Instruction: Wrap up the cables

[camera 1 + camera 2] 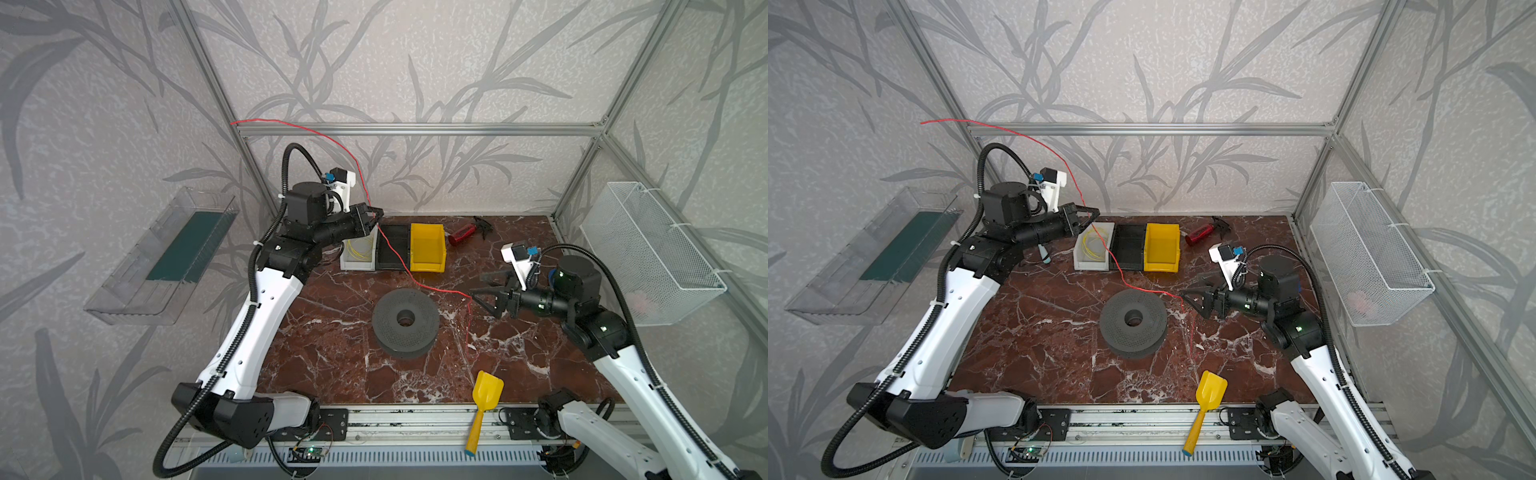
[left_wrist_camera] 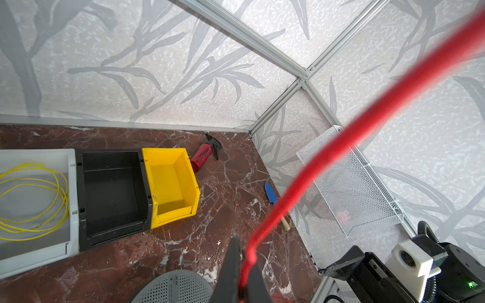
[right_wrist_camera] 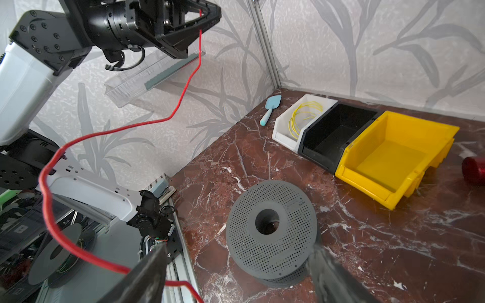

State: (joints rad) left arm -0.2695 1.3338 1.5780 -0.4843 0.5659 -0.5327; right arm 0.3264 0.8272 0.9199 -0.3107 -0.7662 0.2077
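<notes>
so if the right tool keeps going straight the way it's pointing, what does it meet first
Most likely the red cable, draped over one of the right tool's fingers; past it the grey perforated spool, though depth is unclear.

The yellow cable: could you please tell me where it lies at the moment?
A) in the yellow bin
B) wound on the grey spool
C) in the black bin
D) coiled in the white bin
D: the left wrist view shows the yellow cable lying in loose loops inside the white bin, while the black bin and the yellow bin beside it hold nothing.
</notes>
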